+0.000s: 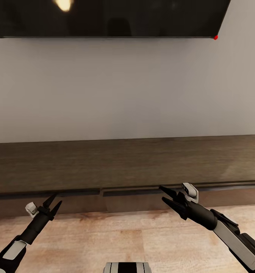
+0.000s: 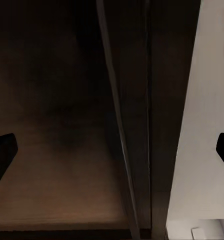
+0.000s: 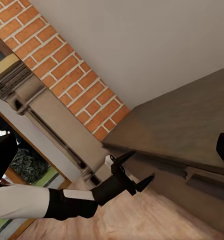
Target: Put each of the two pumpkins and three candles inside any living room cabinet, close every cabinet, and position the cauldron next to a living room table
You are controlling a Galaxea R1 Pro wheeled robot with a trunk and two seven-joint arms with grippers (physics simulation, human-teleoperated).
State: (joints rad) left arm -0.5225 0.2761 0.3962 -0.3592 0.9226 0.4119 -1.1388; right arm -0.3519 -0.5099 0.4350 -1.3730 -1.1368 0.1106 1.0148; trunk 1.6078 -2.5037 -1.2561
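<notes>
I am parked facing the cabinet (image 1: 127, 167), the long low dark-brown wood-grain unit that runs the full width of the head view against a pale grey wall (image 1: 127, 91). Its top is bare, and its two wide fronts sit flush under the top edge, split by a thin vertical seam near the middle, so both read as closed from here. A dark wall-mounted television (image 1: 108, 17) hangs above it, with a small red light at its lower right corner. My left gripper (image 1: 54, 203) hangs low at the near left, just in front of the left front, its two black fingers spread apart with nothing between them; I see the same gripper (image 3: 132, 172) from the right wrist camera, fingers parted beside the cabinet's end. My right gripper (image 1: 165, 194) is at the near right, its tips right at the upper edge of the right front, fingers parted and empty; I cannot tell whether they touch the wood. The wooden floor (image 1: 104, 235) lies between me and the unit. In the right wrist view a red brick wall (image 3: 62, 65) and a pale fireplace surround (image 3: 47, 110) stand beyond the cabinet's left end.
</notes>
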